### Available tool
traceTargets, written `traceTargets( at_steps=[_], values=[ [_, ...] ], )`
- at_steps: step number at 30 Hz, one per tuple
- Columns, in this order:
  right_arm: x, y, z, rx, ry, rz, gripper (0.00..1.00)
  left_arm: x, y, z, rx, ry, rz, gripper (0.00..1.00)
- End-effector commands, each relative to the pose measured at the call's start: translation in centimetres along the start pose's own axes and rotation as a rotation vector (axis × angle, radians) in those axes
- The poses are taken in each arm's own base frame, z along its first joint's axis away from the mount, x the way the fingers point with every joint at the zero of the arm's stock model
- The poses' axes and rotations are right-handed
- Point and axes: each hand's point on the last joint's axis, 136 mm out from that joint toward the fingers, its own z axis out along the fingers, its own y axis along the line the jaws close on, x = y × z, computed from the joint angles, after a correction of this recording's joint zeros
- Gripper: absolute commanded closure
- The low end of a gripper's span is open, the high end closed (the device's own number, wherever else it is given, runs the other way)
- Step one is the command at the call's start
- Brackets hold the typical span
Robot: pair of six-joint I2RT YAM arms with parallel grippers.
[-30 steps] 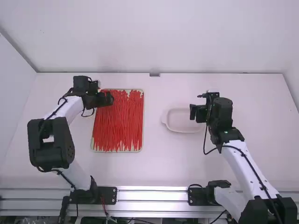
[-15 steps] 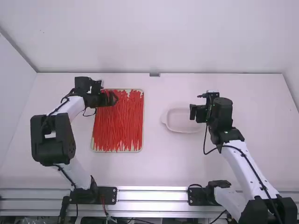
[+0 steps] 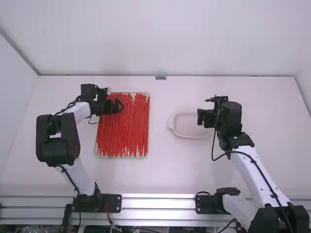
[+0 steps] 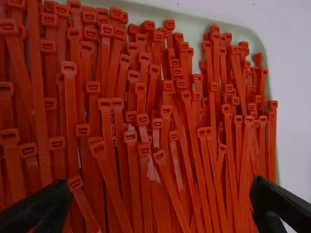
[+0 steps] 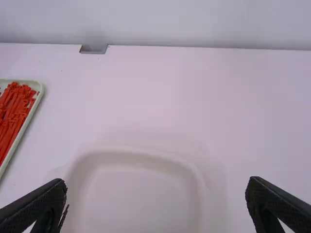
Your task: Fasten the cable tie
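Gaping left end effector over the red cable ties (right end effector released too, by dish)

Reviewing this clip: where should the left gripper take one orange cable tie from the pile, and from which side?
Probably the strap just behind the square head of a top-lying tie, from above. The cable ties lie flat and overlapping on the tray, so their sides are blocked; the open left gripper should straddle one strap across its width.
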Motion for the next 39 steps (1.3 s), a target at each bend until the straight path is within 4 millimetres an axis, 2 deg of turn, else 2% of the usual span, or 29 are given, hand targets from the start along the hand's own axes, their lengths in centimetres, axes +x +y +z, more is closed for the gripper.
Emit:
traceTargets(
  at_steps=[1,6,15,22,27,39],
  values=[
    [-1.6,0.0,-0.2,0.004,-0.03,-0.002,0.02,1.7,0.1,1.0,0.02,0.041,-0.031,0.07],
    [-1.6,0.0,-0.2,0.005,-0.03,-0.002,0.02,1.6,-0.4,1.0,0.045,0.038,-0.026,0.07],
    [-1.6,0.0,-0.2,0.004,-0.03,-0.002,0.02,1.3,-0.7,1.0,0.063,0.029,-0.025,0.17],
    [-1.6,0.0,-0.2,0.004,-0.03,-0.002,0.02,1.4,0.1,1.1,0.019,0.026,-0.044,0.16],
    [-1.6,0.1,-0.2,0.0,-0.03,-0.002,0.02,1.6,0.5,1.4,0.014,0.003,-0.053,0.2],
    [-1.6,0.1,-0.2,-0.002,-0.03,0.0,0.02,1.8,0.1,1.6,0.033,-0.012,-0.048,0.22]
  ],
)
